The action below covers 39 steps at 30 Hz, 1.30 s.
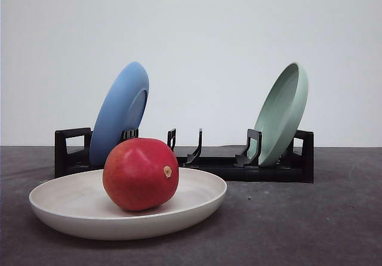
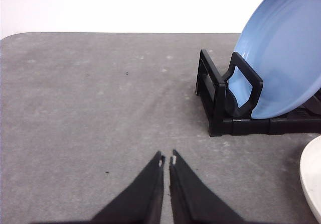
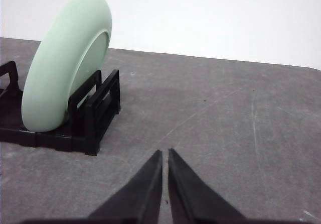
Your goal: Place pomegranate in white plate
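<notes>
The glossy red roundish pomegranate already rests inside the cream-white shallow round plate, so the task looks done, with the left claw and right claw both clenched, holding nothing, above bare bench.

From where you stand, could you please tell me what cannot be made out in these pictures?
- Front view: the pomegranate hides the white plate's centre and the blue plate's foot.
- Left wrist view: the frame edge cuts off the white plate and the blue plate.
- Right wrist view: the black rack runs off-frame.

One pomegranate, three plates: one white plate, one blue plate, one pale green plate, one black rack, two claws: left claw, right claw
</notes>
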### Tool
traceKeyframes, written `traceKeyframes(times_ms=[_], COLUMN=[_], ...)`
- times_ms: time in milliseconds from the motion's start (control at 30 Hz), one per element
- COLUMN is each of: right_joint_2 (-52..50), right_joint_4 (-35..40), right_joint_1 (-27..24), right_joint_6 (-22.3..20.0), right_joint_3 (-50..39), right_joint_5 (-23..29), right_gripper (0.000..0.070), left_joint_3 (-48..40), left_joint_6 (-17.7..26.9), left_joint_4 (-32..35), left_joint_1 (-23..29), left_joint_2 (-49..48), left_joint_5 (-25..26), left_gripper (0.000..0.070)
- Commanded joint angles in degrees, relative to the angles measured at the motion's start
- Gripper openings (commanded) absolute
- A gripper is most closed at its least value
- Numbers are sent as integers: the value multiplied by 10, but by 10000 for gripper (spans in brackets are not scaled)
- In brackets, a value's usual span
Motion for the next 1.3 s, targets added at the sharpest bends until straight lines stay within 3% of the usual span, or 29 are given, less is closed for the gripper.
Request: traceKeyframes(times_ms=[0, 1267], right_joint_2=[1, 1], right_joint_4=[6, 6], right_joint_1=[-1, -1], right_joint_6=[0, 0], right_joint_3=[-2, -2], right_joint_5=[0, 0], right_gripper=[16, 16], left_joint_3=[-5, -5], left_joint_6=[5, 5], left_joint_4=[-3, -3], left_joint_1=[0, 0], left_joint_2=[0, 0], left_joint_5=[-1, -1], left_gripper=[0, 0])
